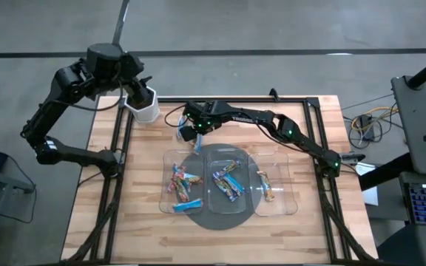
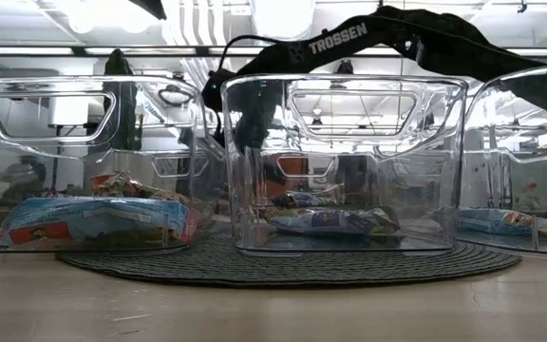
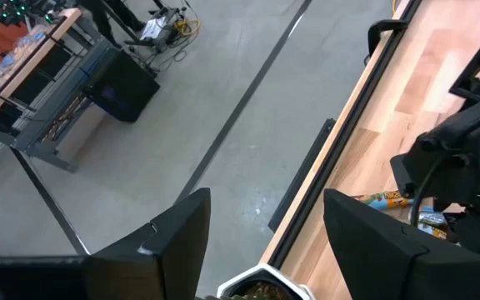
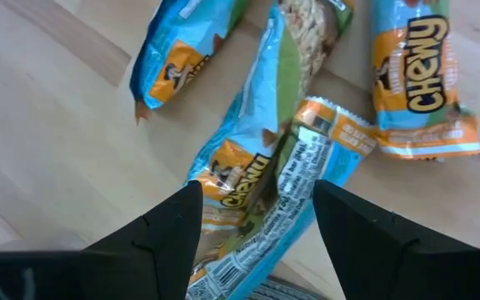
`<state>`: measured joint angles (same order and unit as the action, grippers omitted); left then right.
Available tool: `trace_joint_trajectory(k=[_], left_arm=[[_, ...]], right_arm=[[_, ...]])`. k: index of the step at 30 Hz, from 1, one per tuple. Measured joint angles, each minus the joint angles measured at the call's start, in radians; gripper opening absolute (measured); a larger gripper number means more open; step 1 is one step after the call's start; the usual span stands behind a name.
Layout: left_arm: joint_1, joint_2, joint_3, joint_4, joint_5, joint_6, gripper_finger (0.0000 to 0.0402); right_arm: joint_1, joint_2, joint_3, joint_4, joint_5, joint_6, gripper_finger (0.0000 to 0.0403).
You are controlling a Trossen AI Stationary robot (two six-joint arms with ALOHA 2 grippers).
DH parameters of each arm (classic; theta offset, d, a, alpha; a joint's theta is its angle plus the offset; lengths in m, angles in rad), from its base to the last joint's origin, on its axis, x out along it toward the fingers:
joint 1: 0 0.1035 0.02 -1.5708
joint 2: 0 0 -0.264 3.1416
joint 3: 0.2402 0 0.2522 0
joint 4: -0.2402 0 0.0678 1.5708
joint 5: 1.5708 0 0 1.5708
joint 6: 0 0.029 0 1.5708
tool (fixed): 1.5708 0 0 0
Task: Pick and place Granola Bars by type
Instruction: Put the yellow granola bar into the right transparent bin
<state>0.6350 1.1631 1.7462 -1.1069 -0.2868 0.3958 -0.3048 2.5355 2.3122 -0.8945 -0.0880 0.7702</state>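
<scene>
While hovering low over loose light-blue foil-wrapped granola bars (image 4: 248, 158) on the wooden table (image 1: 309, 222) behind the clear plastic trays (image 1: 272, 210), right gripper (image 4: 257, 208) spread apart, probably to straddle one; left gripper (image 3: 261, 225) parked open, off-table.

Clear trays (image 1: 276, 193) on round mat (image 1: 211, 219)
</scene>
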Motion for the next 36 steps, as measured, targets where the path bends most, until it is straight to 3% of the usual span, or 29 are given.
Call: trace_joint_trajectory(k=[36], left_arm=[[-0.001, 0.018, 0.0, 0.0, 0.0, -0.003, 0.0216]], right_arm=[[0.017, 0.0, -0.026, -0.095, 0.069, -0.011, 0.0219]])
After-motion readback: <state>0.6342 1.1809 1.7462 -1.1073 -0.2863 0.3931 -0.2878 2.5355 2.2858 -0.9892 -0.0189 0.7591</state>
